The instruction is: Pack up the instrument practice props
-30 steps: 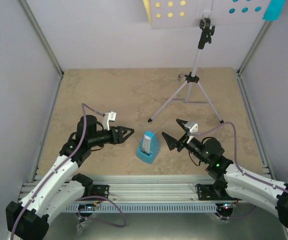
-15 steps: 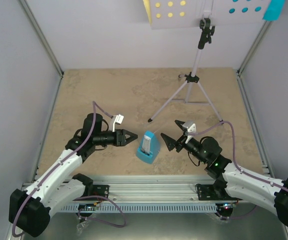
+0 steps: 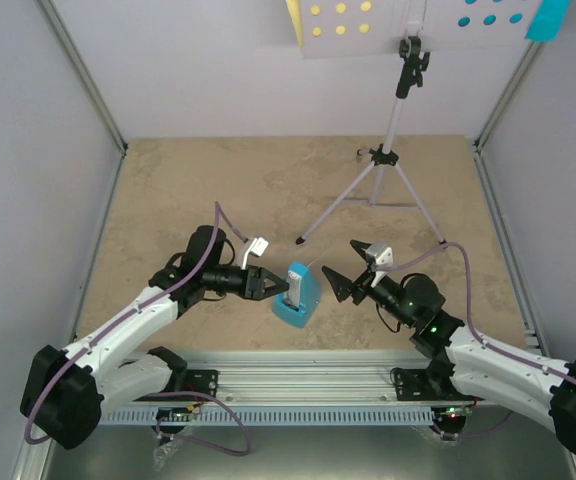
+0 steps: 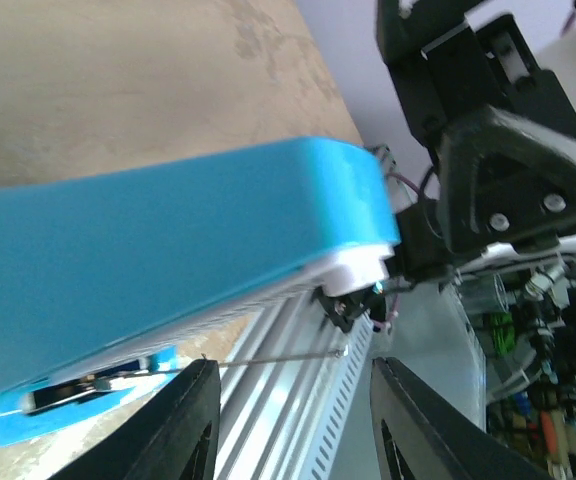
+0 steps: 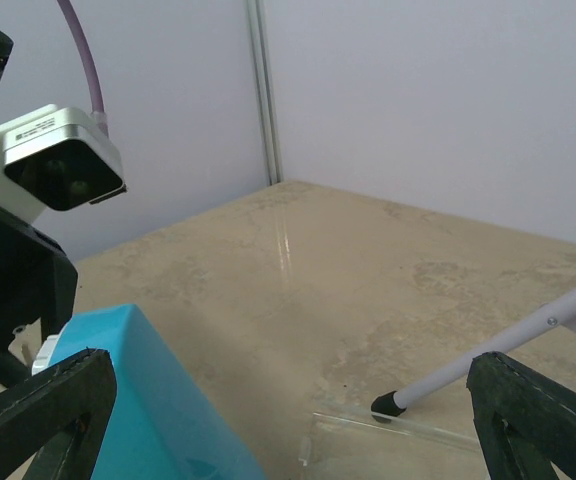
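Top view: my left arm has reached in from the left over the last second. My left fingers (image 3: 271, 285) have narrowed and now sit right at the left face of the blue metronome (image 3: 298, 297). The metronome hasn't moved and is still at mid-front of the surface (image 3: 198, 190). My right fingers (image 3: 331, 284) are unmoved, spread wide just to its right. The music stand (image 3: 393, 130) is at the back, with the yellow sheet (image 3: 293, 20) and cyan sheet (image 3: 548, 18) up on it.

Left wrist: the metronome (image 4: 168, 270) takes up the left and middle of the frame. My fingers (image 4: 193, 420) are part open with daylight between the tips, clamping nothing.

Right wrist: my fingers (image 5: 38, 410) are fully spread and empty. The metronome corner (image 5: 148, 400) is low left, and the stand's foot (image 5: 383, 405) is ahead.

My read: the approach is done, the grip isn't, and nothing is packed.
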